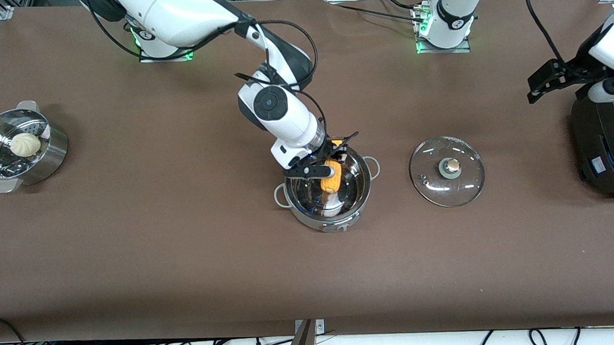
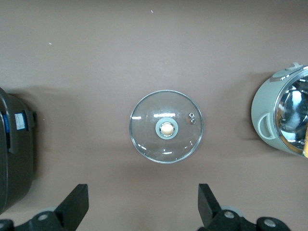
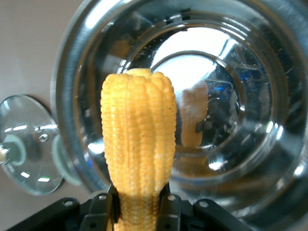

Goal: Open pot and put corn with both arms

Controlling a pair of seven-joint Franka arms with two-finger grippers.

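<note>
The steel pot point(image 1: 332, 221) stands open mid-table; it also shows in the left wrist view point(image 2: 276, 120) and the right wrist view point(image 3: 67, 96). Its glass lid point(image 1: 447, 171) lies flat on the table beside it, toward the left arm's end, and shows in both wrist views point(image 2: 166, 127) point(image 3: 26, 149). My right gripper point(image 1: 328, 164) point(image 3: 139, 207) is shut on the yellow corn point(image 1: 331, 175) point(image 3: 137, 139) and holds it end-down over the pot's inside. My left gripper point(image 1: 541, 84) point(image 2: 142, 211) is open and empty, high in the air, looking down on the lid.
A perforated steamer basket point(image 1: 49, 165) with a pale bun point(image 1: 25, 144) stands at the right arm's end. A big black rice cooker point(image 1: 608, 146) point(image 2: 14, 149) stands at the left arm's end, beside the lid.
</note>
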